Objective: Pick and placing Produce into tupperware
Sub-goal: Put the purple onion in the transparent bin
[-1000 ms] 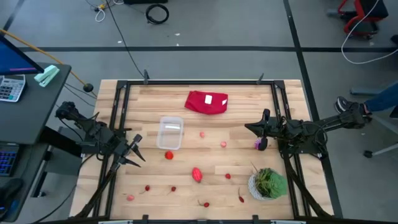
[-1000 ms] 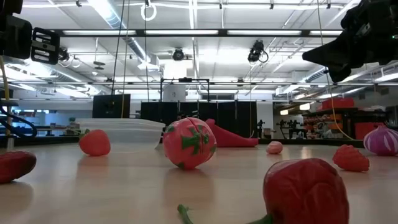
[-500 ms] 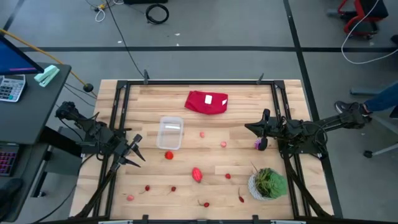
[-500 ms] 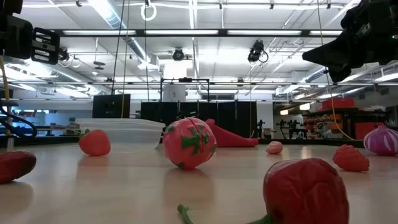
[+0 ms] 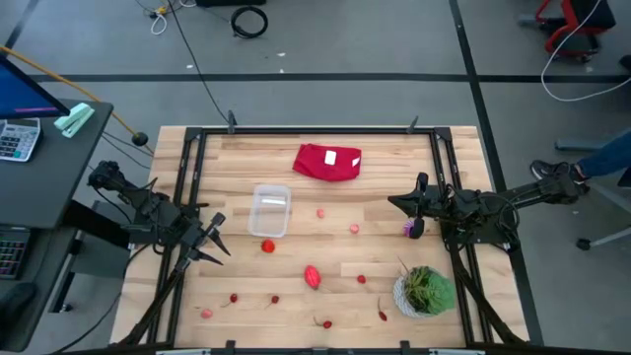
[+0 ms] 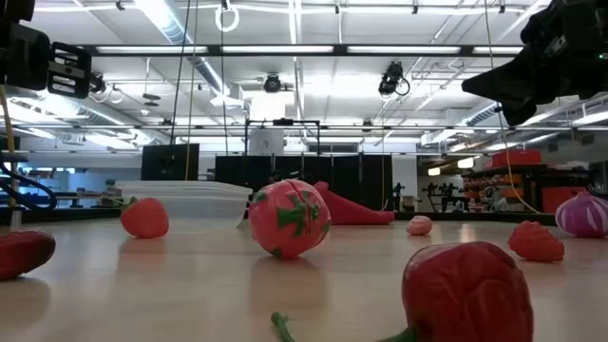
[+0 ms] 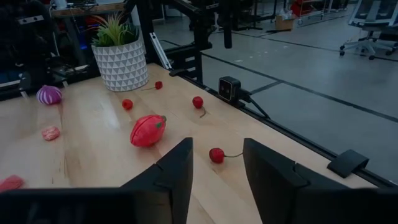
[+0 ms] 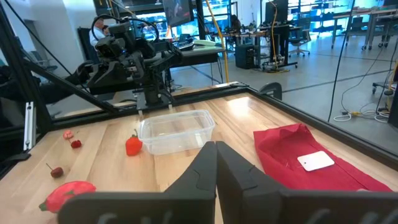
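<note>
Tupperware [image 5: 270,210]: clear tub, nothing visible inside, upright on the table [image 5: 394,266], left of centre, nearer the far edge than the near one. A red strawberry-like piece [image 5: 267,247] lies just beside its near short side. The large red oval piece [image 5: 313,276] lies closer to the near edge, about mid-table. Two pink pieces sit right of the tub: one [image 5: 320,212] close by, one [image 5: 354,229] further right. The purple piece [image 5: 408,229] lies toward the right edge. Small red pieces are strewn along the near edge: [image 5: 234,298], [image 5: 275,299], [image 5: 327,322], [image 5: 362,279], plus a pink one [image 5: 206,314] near the near-left corner.

Left gripper [image 5: 219,240] hangs over the left edge, fingers apart and holding nothing, pointing inward; the tub lies just beyond its tips, toward the far side, and the strawberry-like piece is the closest produce. In the left wrist view, a small cherry-like piece [image 7: 216,155] shows between the fingers, with the oval piece [image 7: 148,130] beyond.

Right gripper [image 5: 406,204] hangs above the right part of the table, fingers pressed together and holding nothing; the purple piece lies just beside it, the tub well apart.

Folded red cloth [image 5: 328,162] lies by the far edge; potted plant [image 5: 425,291] stands at the near-right corner.
</note>
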Tool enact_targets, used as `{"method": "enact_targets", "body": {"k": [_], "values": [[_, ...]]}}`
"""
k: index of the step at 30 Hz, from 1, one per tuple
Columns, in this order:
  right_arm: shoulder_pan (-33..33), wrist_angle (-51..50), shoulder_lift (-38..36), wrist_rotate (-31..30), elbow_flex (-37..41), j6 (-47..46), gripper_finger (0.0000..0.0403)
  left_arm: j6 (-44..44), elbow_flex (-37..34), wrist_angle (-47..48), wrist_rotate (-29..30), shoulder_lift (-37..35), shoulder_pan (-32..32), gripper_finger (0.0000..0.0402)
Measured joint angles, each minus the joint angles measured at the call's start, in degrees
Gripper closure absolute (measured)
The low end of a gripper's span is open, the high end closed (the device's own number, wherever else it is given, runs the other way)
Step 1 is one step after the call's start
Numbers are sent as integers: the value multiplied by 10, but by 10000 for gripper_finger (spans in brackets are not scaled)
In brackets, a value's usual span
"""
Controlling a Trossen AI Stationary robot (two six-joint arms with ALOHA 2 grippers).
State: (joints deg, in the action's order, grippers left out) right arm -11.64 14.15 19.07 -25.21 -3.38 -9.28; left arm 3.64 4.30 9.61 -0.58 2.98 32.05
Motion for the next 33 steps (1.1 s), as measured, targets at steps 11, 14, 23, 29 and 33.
{"method": "enact_targets", "body": {"k": [11, 14, 23, 29, 33], "values": [[0, 0, 0, 0, 0, 0, 398, 0, 0, 0, 0, 0, 0, 258], [0, 0, 0, 0, 0, 0, 398, 0, 0, 0, 0, 0, 0, 261], [0, 0, 0, 0, 0, 0, 398, 0, 0, 0, 0, 0, 0, 252], [0, 0, 0, 0, 0, 0, 398, 0, 0, 0, 0, 0, 0, 249], [0, 0, 0, 0, 0, 0, 398, 0, 0, 0, 0, 0, 0, 255]]}}
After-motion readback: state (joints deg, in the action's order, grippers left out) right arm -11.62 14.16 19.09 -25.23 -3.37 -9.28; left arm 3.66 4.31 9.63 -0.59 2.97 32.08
